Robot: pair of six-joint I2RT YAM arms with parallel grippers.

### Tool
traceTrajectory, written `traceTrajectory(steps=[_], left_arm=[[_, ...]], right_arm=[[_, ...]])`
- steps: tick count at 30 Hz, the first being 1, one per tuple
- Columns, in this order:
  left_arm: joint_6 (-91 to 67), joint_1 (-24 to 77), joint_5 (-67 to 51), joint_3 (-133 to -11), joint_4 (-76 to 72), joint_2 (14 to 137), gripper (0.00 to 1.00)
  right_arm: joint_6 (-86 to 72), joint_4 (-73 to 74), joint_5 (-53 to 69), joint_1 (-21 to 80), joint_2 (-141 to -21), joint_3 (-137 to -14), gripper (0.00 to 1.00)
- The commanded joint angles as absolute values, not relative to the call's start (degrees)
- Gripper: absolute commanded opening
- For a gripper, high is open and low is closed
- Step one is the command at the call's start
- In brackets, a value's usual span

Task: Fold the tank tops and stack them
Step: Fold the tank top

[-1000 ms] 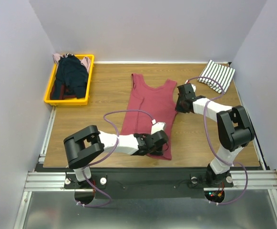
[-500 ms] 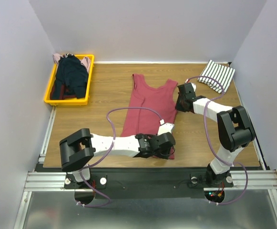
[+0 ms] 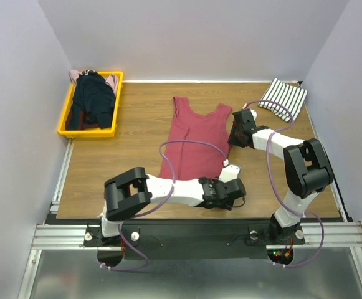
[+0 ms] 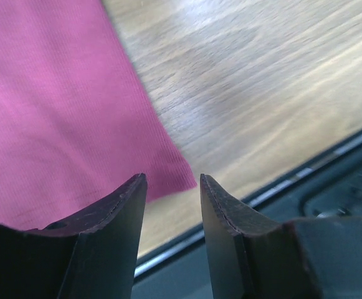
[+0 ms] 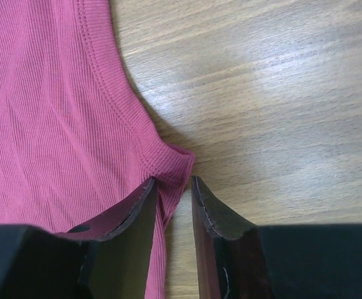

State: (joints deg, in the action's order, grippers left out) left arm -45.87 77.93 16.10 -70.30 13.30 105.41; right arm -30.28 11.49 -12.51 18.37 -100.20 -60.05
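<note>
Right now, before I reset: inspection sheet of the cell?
Surface: wooden table, intact.
Job's things: dark red tank top flat at centre; striped tank top folded, far right corner; navy top and pink top in yellow bin, far left.
Clutter: nothing seen.
Grippers: left gripper open by red top's near hem corner; right gripper slightly open at its armhole corner.
Cables: purple cable loops over red top.
Surroundings: pale walls; metal rail at near edge.
</note>
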Motion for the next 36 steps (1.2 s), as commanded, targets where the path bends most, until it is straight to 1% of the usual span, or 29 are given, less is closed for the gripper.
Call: traceTrajectory(steps=[1,9,13,14,15,16,17,18,20,30,36], left_arm=[[-45.3,79.9,21.2,-75.6,18.0,108.9,0.52],[-45.9,81.3,22.9,-77.8,19.2,111.8,0.52],[-46.6,81.6,23.9,-78.1,20.0,112.9,0.47],[-47.0,81.7,24.0,-78.0,20.0,112.9,0.40],[-47.7,81.7,24.3,-77.0,20.0,112.5,0.32],[-47.7,81.7,24.3,-77.0,19.9,112.2,0.32],[-48.2,81.7,24.7,-76.2,19.8,111.8,0.21],[-48.3,81.7,24.9,-75.7,19.7,111.0,0.15],[-49.4,81.7,25.2,-74.8,19.7,110.0,0.00],[-51.4,81.7,21.9,-68.3,14.5,103.7,0.00],[-51.3,81.7,20.0,-67.0,13.4,102.3,0.00]], right_arm=[[-31.2,9.1,-12.0,17.6,-97.9,-60.1,0.35],[-31.6,9.1,-10.7,16.8,-97.9,-59.8,0.35],[-31.7,9.1,-10.4,16.7,-98.4,-59.6,0.35],[-31.8,8.9,-10.1,16.7,-98.4,-59.6,0.35],[-32.0,8.8,-9.9,16.7,-98.8,-59.5,0.35],[-32.0,8.8,-9.9,16.7,-98.8,-59.7,0.35],[-32.1,8.7,-9.6,16.7,-99.1,-59.7,0.35],[-32.1,8.7,-9.3,16.7,-99.1,-59.9,0.35],[-32.1,8.6,-8.5,16.7,-99.5,-60.3,0.35],[-33.0,8.6,-10.5,16.7,-99.3,-58.9,0.35],[-32.7,8.4,-11.0,16.7,-100.5,-58.8,0.40]])
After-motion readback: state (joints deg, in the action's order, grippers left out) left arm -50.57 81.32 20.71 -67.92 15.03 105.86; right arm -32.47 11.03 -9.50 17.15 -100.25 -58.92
